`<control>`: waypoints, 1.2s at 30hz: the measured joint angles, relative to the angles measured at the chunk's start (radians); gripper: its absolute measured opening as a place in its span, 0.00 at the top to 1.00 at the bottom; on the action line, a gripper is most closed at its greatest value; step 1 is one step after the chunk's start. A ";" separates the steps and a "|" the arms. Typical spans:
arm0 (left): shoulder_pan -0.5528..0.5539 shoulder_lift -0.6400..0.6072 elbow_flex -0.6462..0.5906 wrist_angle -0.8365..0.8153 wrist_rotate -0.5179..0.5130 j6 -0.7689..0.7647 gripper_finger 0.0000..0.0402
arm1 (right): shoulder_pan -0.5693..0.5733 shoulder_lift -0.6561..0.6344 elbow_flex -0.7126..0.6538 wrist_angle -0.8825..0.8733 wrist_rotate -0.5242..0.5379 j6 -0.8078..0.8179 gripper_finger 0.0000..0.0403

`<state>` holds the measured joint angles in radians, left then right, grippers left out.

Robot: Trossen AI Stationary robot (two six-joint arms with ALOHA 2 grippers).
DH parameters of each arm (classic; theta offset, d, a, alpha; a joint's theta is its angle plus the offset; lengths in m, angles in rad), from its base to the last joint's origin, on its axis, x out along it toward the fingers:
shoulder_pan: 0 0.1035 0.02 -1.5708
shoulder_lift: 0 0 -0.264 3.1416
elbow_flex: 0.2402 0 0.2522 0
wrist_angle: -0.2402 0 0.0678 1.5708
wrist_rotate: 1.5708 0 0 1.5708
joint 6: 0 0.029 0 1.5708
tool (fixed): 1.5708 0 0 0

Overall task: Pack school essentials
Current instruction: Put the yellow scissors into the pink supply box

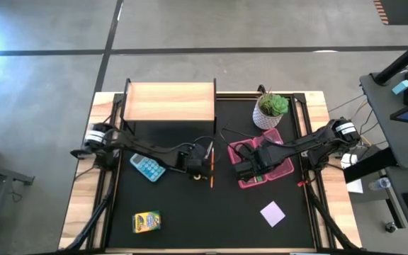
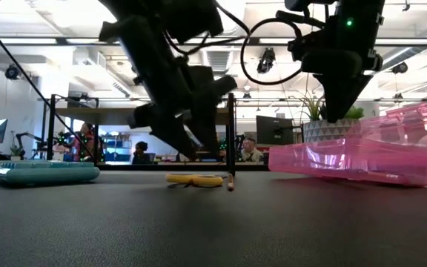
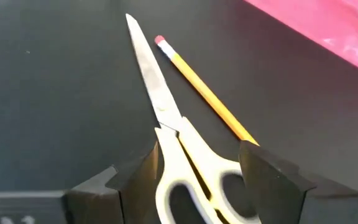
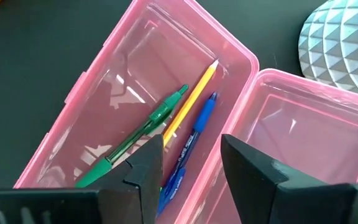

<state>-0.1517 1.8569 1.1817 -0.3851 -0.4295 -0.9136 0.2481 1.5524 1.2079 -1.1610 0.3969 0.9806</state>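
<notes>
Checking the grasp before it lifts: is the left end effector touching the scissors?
Cannot tell. In the left wrist view the left end effector straddles the scissors, with no plain contact or gap.

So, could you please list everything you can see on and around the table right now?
Scissors: one, yellow handles, mid-table, between the left pincer's fingers.
Pencil: one, orange, lying beside the scissors.
Case: one, pink, open, right of centre.
Pens and pencil in the case: a green pen, a yellow pencil, a blue pen.
Calculator: one, light blue, left of the scissors.
Crayon box: one, yellow, front left.
Note pad: one, lilac, front right.
Plant: one, green, patterned white pot, behind the case.
Wooden-topped shelf: one, at the table's back.
Left pincer: open, around the scissor handles.
Right pincer: open, above the case.
</notes>
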 joint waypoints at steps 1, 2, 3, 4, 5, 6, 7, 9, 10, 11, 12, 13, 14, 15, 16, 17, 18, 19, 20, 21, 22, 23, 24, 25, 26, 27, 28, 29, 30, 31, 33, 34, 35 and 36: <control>0.002 0.014 0.008 -0.001 -0.012 -0.001 0.48 | 0.000 0.000 0.000 -0.004 0.000 -0.002 0.62; 0.004 0.024 0.015 0.005 -0.027 0.000 0.48 | 0.000 0.000 0.000 -0.010 0.000 -0.007 0.62; 0.007 0.030 0.017 0.006 -0.037 0.000 0.48 | 0.000 0.000 0.000 -0.011 0.000 -0.011 0.62; 0.009 0.036 0.019 -0.002 -0.051 0.000 0.48 | 0.000 0.000 0.000 -0.011 0.000 -0.013 0.62; 0.013 0.041 0.022 0.000 -0.062 0.000 0.48 | 0.000 0.000 0.000 -0.011 0.000 -0.015 0.62; 0.017 0.046 0.022 0.004 -0.069 0.000 0.48 | 0.000 0.000 0.000 -0.011 0.000 -0.019 0.62; 0.022 0.050 0.022 0.002 -0.070 0.001 0.48 | 0.000 0.000 0.000 -0.012 0.000 -0.024 0.62; 0.031 0.058 0.022 0.000 -0.047 0.001 0.48 | 0.000 0.000 0.000 -0.012 0.000 -0.031 0.62; 0.034 0.061 0.022 0.001 -0.030 0.001 0.48 | 0.000 0.000 0.000 -0.013 0.000 -0.037 0.63; 0.038 0.062 0.021 0.001 -0.015 0.002 0.48 | 0.000 0.000 0.000 -0.013 0.000 -0.040 0.63; 0.039 0.063 0.020 0.000 -0.007 0.004 0.48 | 0.000 0.000 0.000 -0.013 0.000 -0.047 0.63; 0.040 0.063 0.020 0.000 0.000 0.007 0.48 | 0.000 0.000 0.000 -0.014 0.000 -0.050 0.63; 0.041 0.063 0.020 0.001 0.002 0.011 0.47 | 0.000 0.000 0.000 -0.014 0.000 -0.052 0.63; 0.044 0.063 0.020 0.001 0.003 0.012 0.47 | 0.000 0.000 0.000 -0.014 0.000 -0.053 0.63; 0.047 0.063 0.019 0.000 0.007 0.012 0.45 | 0.000 0.000 0.000 -0.013 0.000 -0.055 0.63; 0.052 0.063 0.019 0.000 0.013 0.010 0.44 | 0.000 0.000 0.000 -0.014 0.000 -0.059 0.63; 0.059 0.063 0.019 0.000 0.023 0.004 0.42 | 0.000 0.000 0.000 -0.014 0.000 -0.062 0.63; 0.066 0.063 0.019 0.001 0.034 0.003 0.39 | 0.000 0.000 0.000 -0.013 -0.001 -0.065 0.63; 0.072 0.063 0.019 0.001 0.038 0.003 0.37 | 0.000 0.000 0.000 -0.013 -0.001 -0.067 0.63; 0.076 0.063 0.018 0.001 0.039 0.002 0.34 | 0.000 0.000 0.000 -0.014 -0.001 -0.074 0.63; 0.081 0.063 0.017 0.001 0.039 0.003 0.31 | 0.000 0.000 0.000 -0.014 -0.001 -0.076 0.63; 0.085 0.063 0.016 0.001 0.037 0.003 0.28 | 0.000 0.000 0.000 -0.014 -0.001 -0.077 0.63; 0.087 0.063 0.016 0.001 0.036 0.004 0.25 | 0.000 0.000 0.000 -0.013 -0.002 -0.077 0.63; 0.091 0.063 0.015 0.002 0.035 0.004 0.22 | 0.000 0.000 0.000 -0.014 -0.002 -0.077 0.63; 0.092 0.063 0.015 0.002 0.036 0.006 0.20 | 0.000 0.000 0.000 -0.014 -0.002 -0.077 0.63; 0.093 0.062 0.013 0.003 0.035 0.007 0.19 | 0.000 0.000 0.000 -0.014 -0.002 -0.077 0.63; 0.094 0.062 0.010 0.008 0.035 0.007 0.18 | 0.000 0.000 0.000 -0.014 -0.002 -0.077 0.63; 0.094 0.065 0.009 0.010 0.034 0.006 0.17 | 0.000 0.000 0.000 -0.014 -0.002 -0.078 0.63; 0.093 0.069 0.009 0.011 0.032 0.003 0.17 | 0.000 0.000 0.000 -0.014 -0.002 -0.081 0.63; 0.093 0.076 0.008 0.011 0.033 0.003 0.18 | 0.000 -0.001 0.000 -0.014 -0.003 -0.085 0.63; 0.093 0.097 0.014 0.009 0.021 0.004 0.19 | 0.000 -0.001 0.000 -0.014 -0.003 -0.093 0.63; 0.092 0.108 0.018 0.008 0.015 0.004 0.20 | 0.000 -0.001 0.000 -0.014 -0.003 -0.097 0.63; 0.090 0.118 0.022 0.006 0.007 0.004 0.21 | 0.000 -0.001 0.000 -0.015 -0.003 -0.102 0.63; 0.087 0.128 0.026 0.004 0.003 0.004 0.22 | 0.000 -0.001 0.000 -0.015 -0.003 -0.103 0.63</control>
<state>-0.0648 1.9849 1.2078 -0.3813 -0.4266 -0.9096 0.2481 1.5517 1.2079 -1.1759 0.3939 0.8774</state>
